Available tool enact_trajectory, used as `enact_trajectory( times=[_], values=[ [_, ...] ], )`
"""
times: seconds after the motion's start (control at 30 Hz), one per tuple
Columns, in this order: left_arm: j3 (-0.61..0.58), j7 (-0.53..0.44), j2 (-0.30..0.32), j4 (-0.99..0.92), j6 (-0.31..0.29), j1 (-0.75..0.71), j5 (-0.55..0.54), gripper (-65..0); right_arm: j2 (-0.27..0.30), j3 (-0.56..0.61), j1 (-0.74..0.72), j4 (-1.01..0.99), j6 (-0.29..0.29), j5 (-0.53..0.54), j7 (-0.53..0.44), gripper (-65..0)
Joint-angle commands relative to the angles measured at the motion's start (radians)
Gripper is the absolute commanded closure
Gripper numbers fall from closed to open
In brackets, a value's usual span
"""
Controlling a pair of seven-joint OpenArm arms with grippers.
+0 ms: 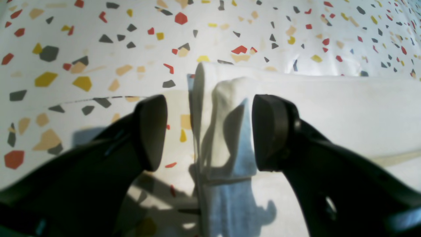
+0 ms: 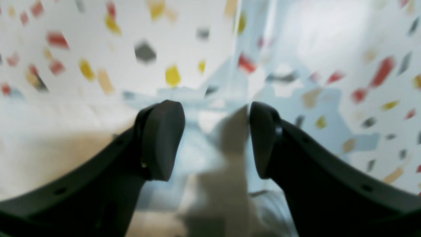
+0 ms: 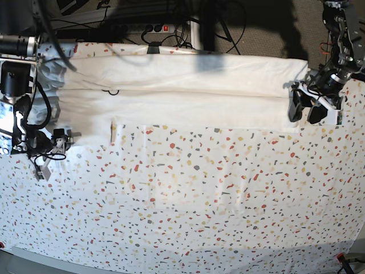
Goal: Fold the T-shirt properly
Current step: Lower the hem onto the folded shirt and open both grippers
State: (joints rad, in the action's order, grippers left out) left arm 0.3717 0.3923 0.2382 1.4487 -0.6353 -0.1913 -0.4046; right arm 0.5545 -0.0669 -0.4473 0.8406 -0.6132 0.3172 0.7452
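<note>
Lying across the far part of the table, the large white short-sleeved cloth T-shirt (image 3: 182,94) is being shown plain side up, folded into a long band that is stretching from one side of the base view to the other. A small dark mark is being seen on the cloth near its left part. Under it, the white tablecloth speckled with red, yellow and grey terrazzo chips (image 3: 188,205) is being spread over the whole table.

At the right end of the band in the base view, the left gripper (image 3: 311,109) is being held over the shirt's end. In the left wrist view, the left gripper (image 1: 209,131) is being seen with its two dark fingers (image 1: 151,131) standing apart; a bunched, upright fold of the white T-shirt (image 1: 227,125) is rising between them, lying against the right-hand finger and clear of the left-hand one. The cloth is not being pinched.

At the left edge of the base view, the right gripper (image 3: 43,154) is being held over the shirt's left end. In the blurred right wrist view, the right gripper (image 2: 215,140) is being seen with its fingers (image 2: 162,140) spread, and a pale strip of cloth (image 2: 230,151) is lying between them, beside the right-hand finger.
</note>
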Motion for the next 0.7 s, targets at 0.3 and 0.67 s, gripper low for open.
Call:
enact_trajectory(
  times=[0.3,0.67],
  values=[
    [0.006,-0.056,0.014,0.02,-0.005,0.01,-0.019,-39.6,0.019,0.023,-0.034,0.013,0.0,0.002,0.068,-31.3],
    [0.006,-0.055,0.015,0.02,-0.004,0.009,-0.019,-39.5,0.027,0.019,-0.041,0.019,0.0,0.0,0.036,0.0]
  ],
)
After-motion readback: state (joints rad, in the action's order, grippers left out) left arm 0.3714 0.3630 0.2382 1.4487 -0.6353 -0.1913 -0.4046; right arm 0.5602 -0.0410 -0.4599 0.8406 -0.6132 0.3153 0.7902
